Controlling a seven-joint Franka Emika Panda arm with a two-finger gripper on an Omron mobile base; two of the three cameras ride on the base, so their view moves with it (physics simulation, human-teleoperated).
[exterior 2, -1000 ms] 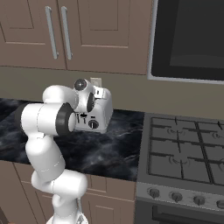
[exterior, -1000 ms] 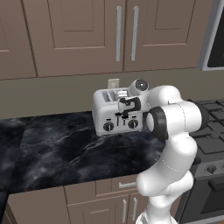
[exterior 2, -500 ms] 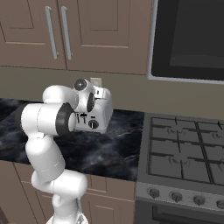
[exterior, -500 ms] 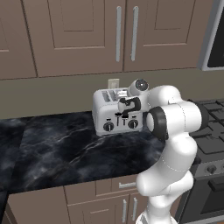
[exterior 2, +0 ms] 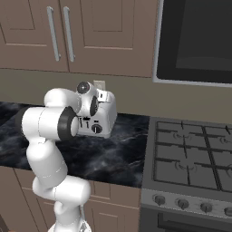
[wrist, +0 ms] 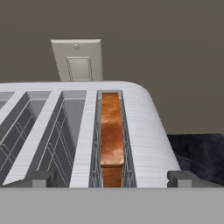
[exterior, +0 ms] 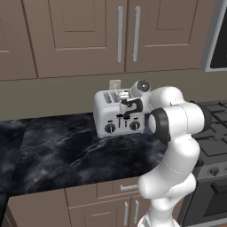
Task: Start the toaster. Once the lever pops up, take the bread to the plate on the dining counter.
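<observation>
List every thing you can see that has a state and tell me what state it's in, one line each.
toaster: upright on the black counter, three slots seen from the hand camera are bare.
bread: sunk in the toaster's end slot, crust top showing.
gripper: open, tips straddling the bread's slot, holding nothing.
cabinet doors: shut.
microwave: door shut, window dark.

Wall switch plate point(wrist: 78, 60), gas stove point(exterior 2: 192, 152)
</observation>
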